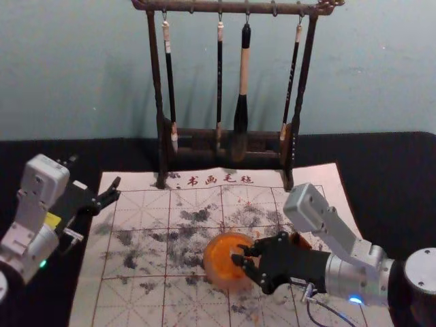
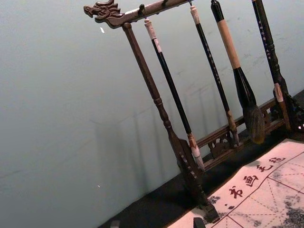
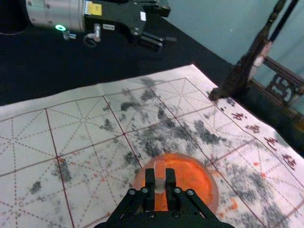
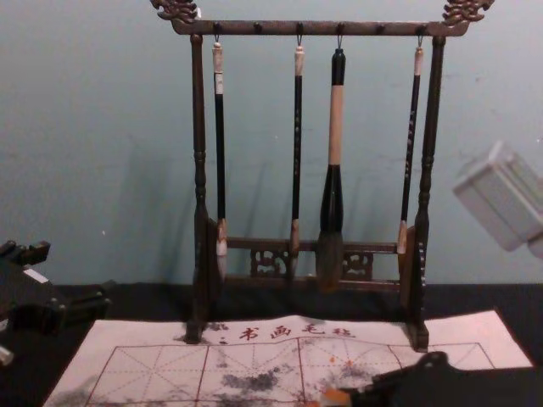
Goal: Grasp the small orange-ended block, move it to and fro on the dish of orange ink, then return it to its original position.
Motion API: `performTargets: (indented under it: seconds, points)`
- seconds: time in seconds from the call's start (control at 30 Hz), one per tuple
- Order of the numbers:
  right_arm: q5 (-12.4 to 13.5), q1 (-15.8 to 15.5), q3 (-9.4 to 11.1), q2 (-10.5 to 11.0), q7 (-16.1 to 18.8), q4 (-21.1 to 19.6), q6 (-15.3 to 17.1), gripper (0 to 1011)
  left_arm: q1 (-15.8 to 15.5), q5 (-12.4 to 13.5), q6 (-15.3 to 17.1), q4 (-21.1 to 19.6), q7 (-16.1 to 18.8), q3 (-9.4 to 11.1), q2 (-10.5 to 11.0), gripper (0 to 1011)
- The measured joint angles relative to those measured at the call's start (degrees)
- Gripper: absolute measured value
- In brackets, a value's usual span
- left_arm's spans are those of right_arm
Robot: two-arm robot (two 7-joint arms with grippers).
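Pinching small block (image 3: pixel 160 178) between closed-in fingers of right gripper (image 1: pixel 238 257), above orange ink dish (image 1: pixel 218 264), six o'clock from rack (image 1: pixel 225 139). At ten o'clock from dish, left gripper (image 1: pixel 96 173): spread wide, empty.

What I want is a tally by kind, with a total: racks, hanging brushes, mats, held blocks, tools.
Rack: 1
Brushes: 4
Mat: 1
Block: 1, over the orange dish
Tools: 2, the left tool idle at the mat's left side, the right tool gripping the block
Total: 9
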Motion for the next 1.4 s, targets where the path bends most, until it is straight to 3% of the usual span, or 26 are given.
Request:
performTargets:
  seconds: [0.43, 0.83, 1.1, 1.4]
  points:
    - [-0.6, 3.7, -2.1, -2.9, 0.7, 3.7, -0.1, 81, 0.0, 0.0, 0.0, 0.0, 0.0, 0.0, 0.0, 1001]
    - [-1.1, 6.6, -2.0, -4.9, -0.1, 8.1, 0.0, 81, 0.0, 0.0, 0.0, 0.0, 0.0, 0.0, 0.0, 1001]
    - [-1.1, 6.8, -1.1, -4.5, -0.8, 8.4, 0.5, 81, 0.0, 0.0, 0.0, 0.0, 0.0, 0.0, 0.0, 1001]
    - [-1.1, 5.0, -0.3, -2.4, -0.9, 5.9, 1.2, 81, 0.0, 0.0, 0.0, 0.0, 0.0, 0.0, 0.0, 1001]
